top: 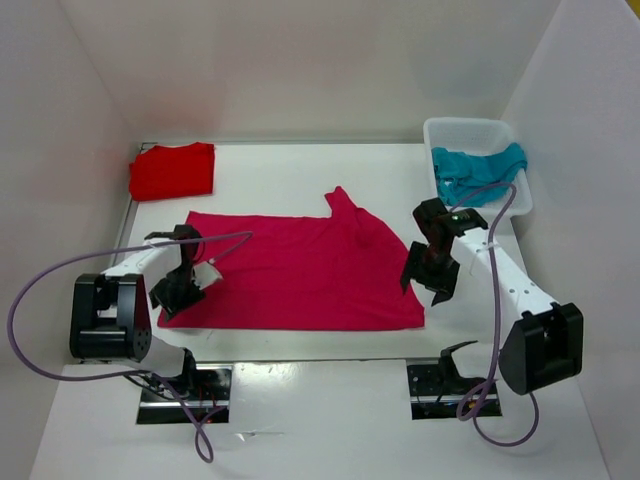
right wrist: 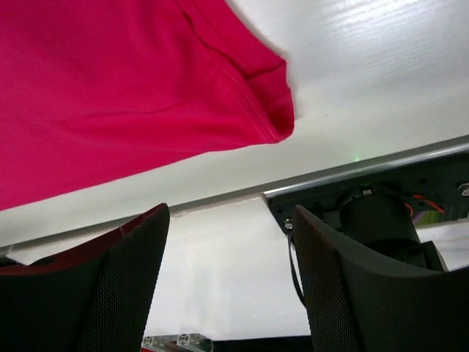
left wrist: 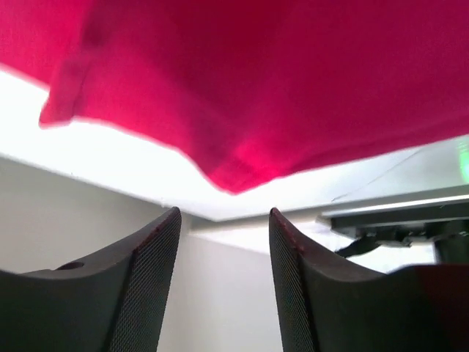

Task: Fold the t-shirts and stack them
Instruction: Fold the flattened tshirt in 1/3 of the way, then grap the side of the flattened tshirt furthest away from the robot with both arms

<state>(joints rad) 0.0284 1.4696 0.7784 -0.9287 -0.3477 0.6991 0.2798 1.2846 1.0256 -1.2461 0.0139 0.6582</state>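
Two sets of jaws stand parted and empty at opposite ends of the pink shirt (top: 300, 270), spread flat on the bench (top: 280, 165). On the left arm (top: 135, 260) the jaws are moderately open and hold nothing. The shirt's hemmed edge lies just beyond the fingertips (left wrist: 163, 227), clear of both. On the right arm (top: 505, 268) the jaws gape wider, also gripping nothing. The shirt's near corner lies beyond them, off toward the right finger and touching neither, with bare bench beside it. Well beyond the left jaws, a folded red shirt (top: 172, 170) sits in the far corner by the bench edge. Beyond the right jaws, a teal shirt (top: 475, 165) is heaped in a white basket (top: 470, 126), one end draped over its rim. Open bench separates the pink shirt from both.
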